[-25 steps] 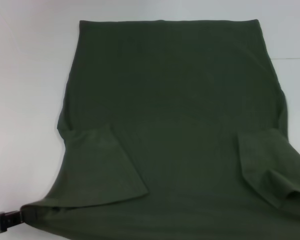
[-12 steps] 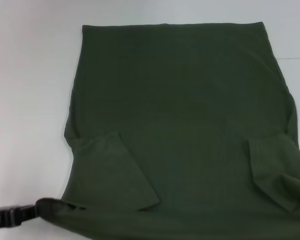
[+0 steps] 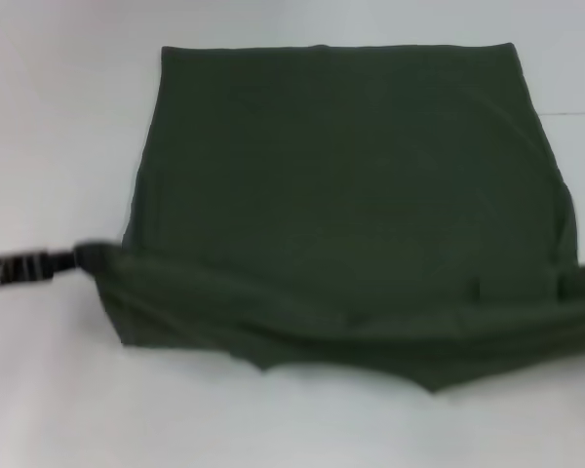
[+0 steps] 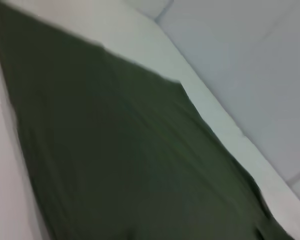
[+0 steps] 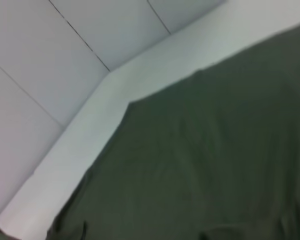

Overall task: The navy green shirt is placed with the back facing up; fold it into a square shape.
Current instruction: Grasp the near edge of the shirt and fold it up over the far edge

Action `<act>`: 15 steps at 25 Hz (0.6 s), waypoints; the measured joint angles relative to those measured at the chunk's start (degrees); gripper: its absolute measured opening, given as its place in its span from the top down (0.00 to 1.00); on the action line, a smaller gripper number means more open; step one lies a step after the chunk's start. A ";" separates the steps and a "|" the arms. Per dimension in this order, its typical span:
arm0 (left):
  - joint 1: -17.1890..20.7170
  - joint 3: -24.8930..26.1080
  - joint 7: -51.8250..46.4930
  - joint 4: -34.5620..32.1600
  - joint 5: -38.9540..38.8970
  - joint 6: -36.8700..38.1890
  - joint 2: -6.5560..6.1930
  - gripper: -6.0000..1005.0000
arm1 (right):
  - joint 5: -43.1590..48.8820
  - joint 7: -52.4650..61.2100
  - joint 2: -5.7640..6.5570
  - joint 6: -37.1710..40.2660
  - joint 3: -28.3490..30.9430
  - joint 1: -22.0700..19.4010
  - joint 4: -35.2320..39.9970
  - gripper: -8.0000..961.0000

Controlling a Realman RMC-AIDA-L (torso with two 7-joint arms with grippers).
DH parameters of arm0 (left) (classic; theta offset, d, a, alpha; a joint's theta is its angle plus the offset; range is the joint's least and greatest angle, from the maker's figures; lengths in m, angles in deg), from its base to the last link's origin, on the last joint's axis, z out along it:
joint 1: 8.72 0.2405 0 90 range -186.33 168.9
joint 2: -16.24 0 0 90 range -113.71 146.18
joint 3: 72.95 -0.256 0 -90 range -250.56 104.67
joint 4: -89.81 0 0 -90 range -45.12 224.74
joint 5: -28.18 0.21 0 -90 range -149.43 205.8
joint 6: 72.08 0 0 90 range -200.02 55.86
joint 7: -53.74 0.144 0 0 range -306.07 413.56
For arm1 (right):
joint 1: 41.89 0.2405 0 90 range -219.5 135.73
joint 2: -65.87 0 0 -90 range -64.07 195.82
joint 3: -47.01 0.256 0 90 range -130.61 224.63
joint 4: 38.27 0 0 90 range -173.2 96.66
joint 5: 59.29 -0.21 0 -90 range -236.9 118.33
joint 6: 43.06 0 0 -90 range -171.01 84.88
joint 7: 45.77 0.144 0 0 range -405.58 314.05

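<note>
The navy green shirt (image 3: pixel 341 175) lies plain side up on the white table (image 3: pixel 49 117). Its near edge is raised in a long sagging fold (image 3: pixel 331 312) that spans the shirt's width, and the far hem lies flat. My left gripper (image 3: pixel 78 258) reaches in from the left, shut on the fold's bunched left corner. The fold's right end runs taut to the picture's right border, where my right gripper does not show. Both wrist views look down on the shirt (image 4: pixel 120 160) (image 5: pixel 210 160); neither shows fingers.
White table top shows on the left, behind the shirt and in front of it (image 3: pixel 273 419). In the wrist views the table's far edge (image 5: pixel 90 130) has grey panelled walls behind it.
The near edge of the shirt has been lifted and carried away from me, covering the folded-in sleeves. My left gripper rose and moved forward with its corner.
</note>
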 joint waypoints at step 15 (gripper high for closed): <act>-13.49 -1.80 7.42 11.86 -8.64 -28.79 -2.87 0.97 | -2.73 1.53 3.37 -24.71 -5.52 17.87 -10.97 0.90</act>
